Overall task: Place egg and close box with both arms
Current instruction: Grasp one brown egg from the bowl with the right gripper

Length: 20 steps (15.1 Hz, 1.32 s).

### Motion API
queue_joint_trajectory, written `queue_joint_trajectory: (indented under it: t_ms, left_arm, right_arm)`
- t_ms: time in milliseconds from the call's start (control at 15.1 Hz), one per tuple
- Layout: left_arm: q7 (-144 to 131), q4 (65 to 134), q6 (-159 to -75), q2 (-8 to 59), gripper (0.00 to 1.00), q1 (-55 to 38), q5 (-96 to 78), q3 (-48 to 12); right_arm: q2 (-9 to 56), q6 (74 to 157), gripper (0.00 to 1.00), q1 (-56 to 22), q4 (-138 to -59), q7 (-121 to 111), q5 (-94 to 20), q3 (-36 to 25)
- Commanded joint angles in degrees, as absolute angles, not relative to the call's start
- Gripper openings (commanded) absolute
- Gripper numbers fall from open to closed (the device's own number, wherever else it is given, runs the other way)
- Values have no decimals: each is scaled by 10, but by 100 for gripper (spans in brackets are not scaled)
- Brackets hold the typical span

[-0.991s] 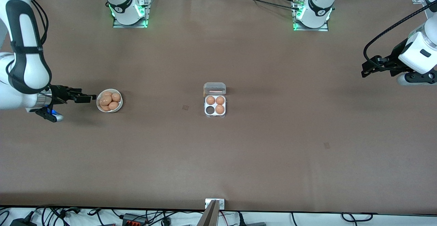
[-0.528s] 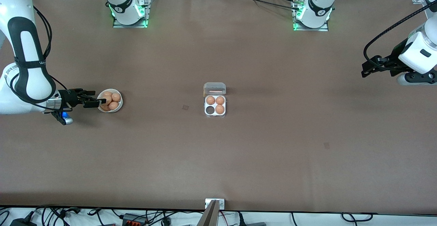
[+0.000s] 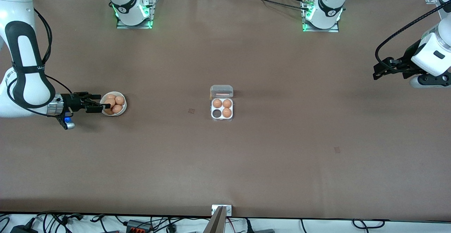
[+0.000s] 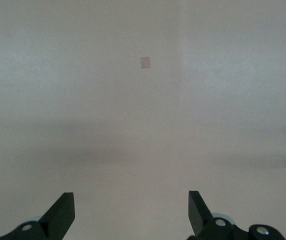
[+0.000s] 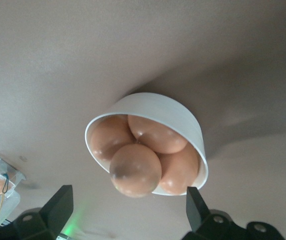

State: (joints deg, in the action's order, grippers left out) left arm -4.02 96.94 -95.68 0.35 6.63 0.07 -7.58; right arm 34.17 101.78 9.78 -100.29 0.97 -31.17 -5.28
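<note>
The clear four-cell box (image 3: 222, 113) sits mid-table with its lid (image 3: 221, 91) open, flat on the side toward the arm bases. It holds three brown eggs; the cell nearest the front camera toward the right arm's end is empty. A white bowl (image 3: 121, 109) of several brown eggs (image 3: 119, 100) stands toward the right arm's end. My right gripper (image 3: 97, 102) is open, its fingertips at the bowl's rim, around the nearest egg (image 5: 135, 170). The bowl (image 5: 170, 107) is in the middle of the right wrist view. My left gripper (image 3: 378, 70) is open and empty, held over bare table at the left arm's end.
Both arm bases (image 3: 134, 11) stand along the table edge farthest from the front camera. A small patch (image 3: 191, 111) marks the brown table between bowl and box; another patch (image 3: 337, 150) lies toward the left arm's end and shows in the left wrist view (image 4: 145, 62).
My right gripper has moved toward the bowl and lowered, from beside it to its rim over the eggs. The left arm has not moved.
</note>
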Motion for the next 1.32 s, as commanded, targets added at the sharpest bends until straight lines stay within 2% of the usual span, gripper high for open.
queue_joint_trajectory:
  t_ms: [0, 132, 264, 528, 858, 925, 1255]
  left_arm:
    - [-28, 971, -952, -6, 100, 73, -8, -79]
    - [-28, 971, -952, -6, 100, 72, -8, -79]
    - [-28, 971, -952, -6, 100, 72, -8, -79]
    - [-28, 971, -952, -6, 100, 73, -8, -80]
    - [-28, 970, -952, -6, 100, 72, -8, -79]
    - [-28, 971, -952, -6, 100, 72, -8, -79]
    - [-28, 970, -952, -6, 100, 72, -8, -79]
  right_arm:
    - [354, 1024, 100, 105, -993, 13, -323, -47]
    - [355, 1027, 100, 105, -993, 13, -323, -47]
    - [357, 1027, 96, 105, -994, 13, -323, -47]
    - [359, 1027, 80, 105, -994, 13, -323, -47]
    - [359, 1027, 72, 103, -994, 13, -323, -47]
    - [359, 1027, 67, 102, -993, 13, -323, -47]
    - [359, 1019, 20, 98, -980, 1, -314, -47]
